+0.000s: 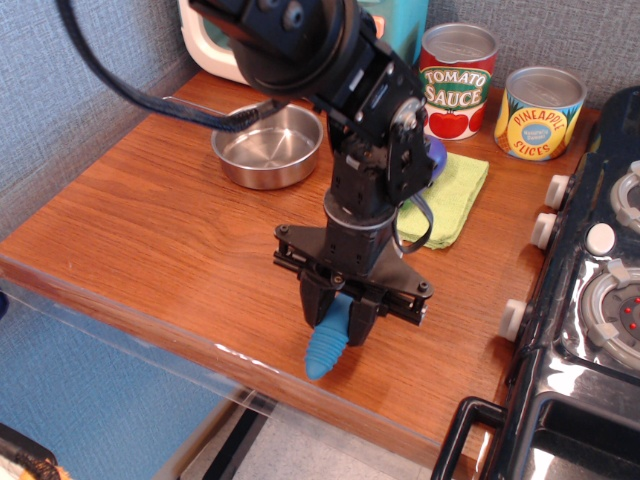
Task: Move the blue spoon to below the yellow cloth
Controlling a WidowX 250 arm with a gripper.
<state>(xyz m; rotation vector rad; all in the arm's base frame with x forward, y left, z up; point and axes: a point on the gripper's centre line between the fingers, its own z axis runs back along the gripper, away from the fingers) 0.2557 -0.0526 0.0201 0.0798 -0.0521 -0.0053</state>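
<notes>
My gripper (341,320) is shut on the blue spoon (328,346), whose ribbed blue handle sticks out downward from between the fingers, its tip low over the wooden counter near the front edge. The spoon's metal bowl is hidden by the gripper. The yellow cloth (458,196) lies behind and to the right of the gripper, partly hidden by the arm. A purple eggplant (434,155) rests on the cloth, mostly hidden by the arm.
A steel bowl (268,147) stands at the back left. A tomato sauce can (456,80) and a pineapple slices can (540,112) stand at the back. A black toy stove (590,300) fills the right side. The counter's front edge (250,362) is close to the spoon tip.
</notes>
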